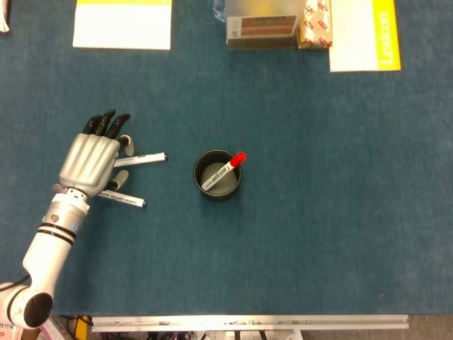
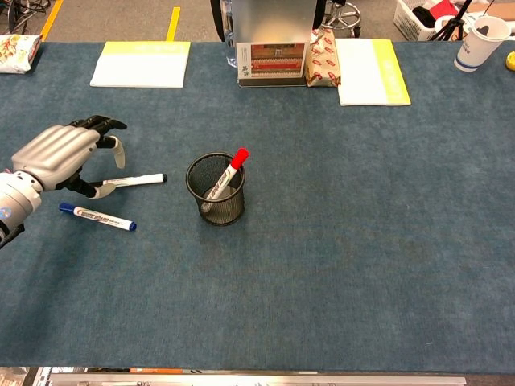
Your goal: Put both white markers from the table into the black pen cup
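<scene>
left hand [image 2: 58, 153] fingers spread over black-capped marker [image 2: 137, 179] | blue-capped marker [image 2: 98, 217] reads "white board" | booklet [image 1: 366, 34]: "lexicon"

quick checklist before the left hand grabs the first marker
1. Left hand over the black-capped marker, fingers apart, holding nothing: ok.
2. Fingertips touching that marker: cannot tell.
3. Blue-capped marker lies apart from it, beside the hand: ok.
4. Black pen cup upright, with room beside the red-capped marker already inside: ok.
5. Bare table between hand and cup: ok.
6. Right hand: not in view.
</scene>
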Tool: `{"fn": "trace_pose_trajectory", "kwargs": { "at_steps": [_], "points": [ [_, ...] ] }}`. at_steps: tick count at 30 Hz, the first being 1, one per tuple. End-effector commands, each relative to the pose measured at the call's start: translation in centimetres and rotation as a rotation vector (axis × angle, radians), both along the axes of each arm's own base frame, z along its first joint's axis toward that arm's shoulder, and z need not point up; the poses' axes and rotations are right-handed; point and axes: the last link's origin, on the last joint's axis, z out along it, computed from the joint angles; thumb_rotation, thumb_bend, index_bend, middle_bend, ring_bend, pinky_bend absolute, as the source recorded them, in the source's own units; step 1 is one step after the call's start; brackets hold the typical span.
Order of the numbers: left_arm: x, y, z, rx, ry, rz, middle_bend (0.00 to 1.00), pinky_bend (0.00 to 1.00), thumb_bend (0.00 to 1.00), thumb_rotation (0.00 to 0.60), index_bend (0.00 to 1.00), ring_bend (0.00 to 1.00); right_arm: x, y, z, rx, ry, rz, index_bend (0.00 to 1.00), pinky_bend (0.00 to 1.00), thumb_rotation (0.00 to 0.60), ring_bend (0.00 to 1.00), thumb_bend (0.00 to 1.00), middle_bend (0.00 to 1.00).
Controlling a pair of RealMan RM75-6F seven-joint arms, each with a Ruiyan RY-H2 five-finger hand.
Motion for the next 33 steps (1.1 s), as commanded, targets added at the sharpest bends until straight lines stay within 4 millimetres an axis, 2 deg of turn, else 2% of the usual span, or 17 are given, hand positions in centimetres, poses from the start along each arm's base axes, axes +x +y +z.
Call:
{"fn": "trace_pose_trajectory", "kwargs": {
  "at_steps": [1,12,33],
  "points": [
    [0.1,0.1,-0.2,-0.004,-0.003,-0.001,0.10,0.11,0.26,0.600,0.45,0.01,0.0,0.0,0.0,0.001,0.001,-0.001,0.57,0.16,0.600,0.26,0.87,0.39],
    [1.0,0.8,-1.7,-0.019,-0.032,-0.017,0.10,0.11,0.26,0.600,0.45,0.01,-0.1,0.0,0.0,0.002,0.003,-0.004,0.57,0.16,0.600,0.26,0.87,0.39],
    [1.3,1.4,-3.3,-0.039,-0.042,-0.004,0.10,0.11,0.26,0.600,0.45,0.01,-0.1,0.0,-0.1,0.005,0.005,-0.005,0.57,0.16,0.600,0.26,0.87,0.39]
  ]
}}
